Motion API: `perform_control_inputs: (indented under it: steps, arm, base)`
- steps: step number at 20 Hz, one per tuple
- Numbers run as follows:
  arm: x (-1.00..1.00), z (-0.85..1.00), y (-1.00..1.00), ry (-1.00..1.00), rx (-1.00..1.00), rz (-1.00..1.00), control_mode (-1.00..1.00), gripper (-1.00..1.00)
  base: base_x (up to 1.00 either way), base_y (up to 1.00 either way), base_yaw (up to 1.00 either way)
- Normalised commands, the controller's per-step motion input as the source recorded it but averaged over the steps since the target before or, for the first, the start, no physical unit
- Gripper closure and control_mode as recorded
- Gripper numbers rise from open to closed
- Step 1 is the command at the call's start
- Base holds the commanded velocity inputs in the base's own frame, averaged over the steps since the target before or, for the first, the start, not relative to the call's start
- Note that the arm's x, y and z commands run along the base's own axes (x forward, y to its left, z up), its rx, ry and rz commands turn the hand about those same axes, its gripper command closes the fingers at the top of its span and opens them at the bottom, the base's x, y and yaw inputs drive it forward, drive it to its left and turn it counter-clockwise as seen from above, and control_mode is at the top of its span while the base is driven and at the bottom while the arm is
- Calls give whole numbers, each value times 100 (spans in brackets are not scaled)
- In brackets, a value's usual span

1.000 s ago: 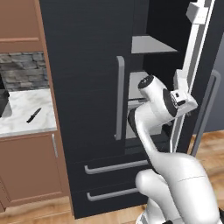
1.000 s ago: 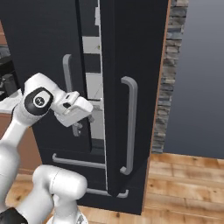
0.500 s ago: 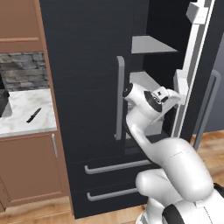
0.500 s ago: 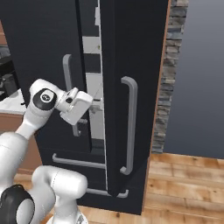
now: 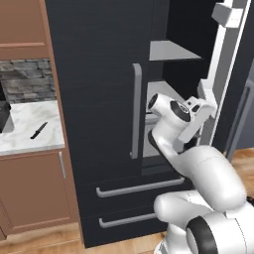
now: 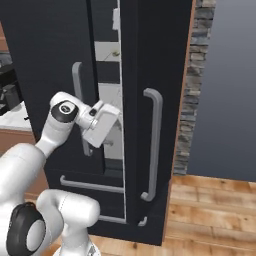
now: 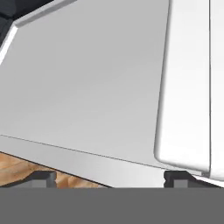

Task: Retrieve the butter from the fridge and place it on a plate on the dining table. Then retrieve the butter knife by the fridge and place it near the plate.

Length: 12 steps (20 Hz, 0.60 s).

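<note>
— Where was the arm?
— Its white hand sat in the gap of the tall black double-door fridge (image 5: 94, 89), fingers (image 7: 109, 177) spread wide, gripping nothing, close to the pale grey inner face of the right door.
— And the knife?
— The slim dark butter knife (image 5: 38, 130) lay on the white marble tabletop (image 5: 30, 134), left of the fridge.

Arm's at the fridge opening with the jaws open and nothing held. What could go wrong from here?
1. The hand sits in the narrow gap between the left door and the partly open right door of the fridge; a reach inward could knock either door.
2. The hand view shows just a pale panel up close, so the butter isn't located; reaching now is blind.
</note>
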Motion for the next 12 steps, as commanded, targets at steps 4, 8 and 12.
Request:
perform_control_inputs:
  steps: [4,8,12]
  arm:
    - [-18,0,-92,22,0,-1,-100,-100]
    - [-21,0,-100,28,0,-3,-100,-100]
    - [-31,0,-74,13,0,-2,-100,-100]
  base:
    - [0,0,0]
    - [0,0,0]
    - [0,0,0]
